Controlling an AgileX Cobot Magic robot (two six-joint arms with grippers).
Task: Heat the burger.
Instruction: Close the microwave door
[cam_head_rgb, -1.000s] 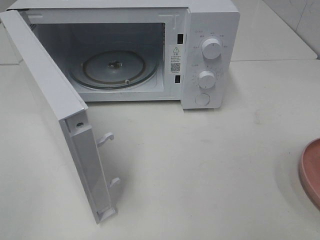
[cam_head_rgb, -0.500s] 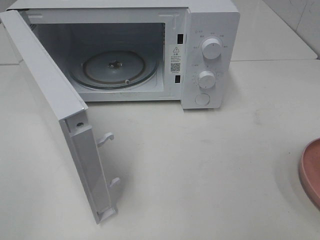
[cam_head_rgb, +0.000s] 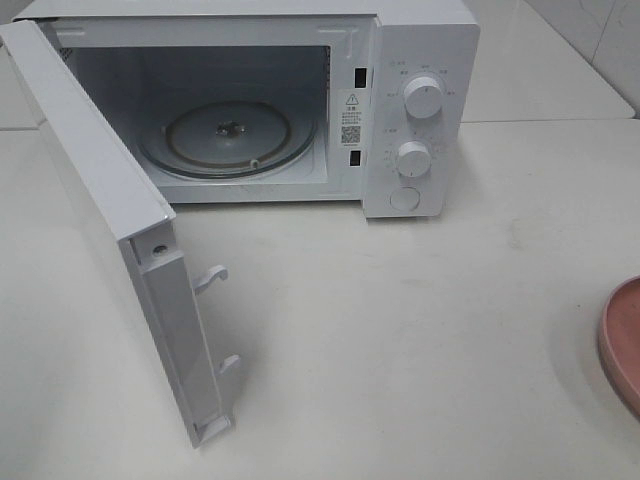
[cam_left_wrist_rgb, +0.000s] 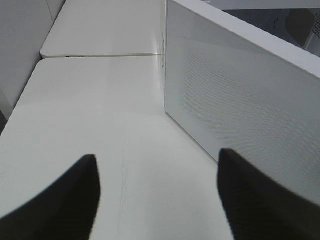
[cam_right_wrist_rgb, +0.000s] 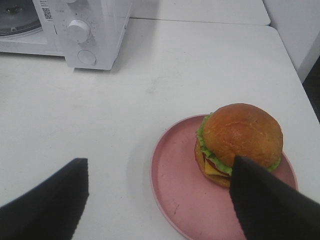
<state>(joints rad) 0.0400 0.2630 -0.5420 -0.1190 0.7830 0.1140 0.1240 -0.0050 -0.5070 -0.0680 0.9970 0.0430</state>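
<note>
- Left claw (cam_left_wrist_rgb: 157, 197): two dark fingers spread apart above the white tabletop (cam_left_wrist_rgb: 100, 115), nothing between them; released. The perforated outer face of the white microwave door (cam_left_wrist_rgb: 235, 105) stands just beside it.
- White microwave door, high view (cam_head_rgb: 100, 200): swung fully open to the left, two latch hooks showing on its free edge.
- White box-shaped microwave oven (cam_head_rgb: 420, 60): cavity exposed, with the round clear glass turntable (cam_head_rgb: 228, 137) lying bare on its floor.
- Control panel on the oven's right side: two white round knobs (cam_head_rgb: 423, 97) one above the other, a round button beneath.
- Flat round pink plate (cam_right_wrist_rgb: 180, 190): on the tabletop well to the right of the oven; only its rim shows at the right edge of the high view.
- Burger (cam_right_wrist_rgb: 242, 135), with golden-brown domed bun, green lettuce frill and yellow cheese: upright on the pink plate, off-centre.
- Right claw (cam_right_wrist_rgb: 160, 200): dark fingers wide apart above the plate, one finger overlapping the burger's edge in view; released, gripping nothing.
</note>
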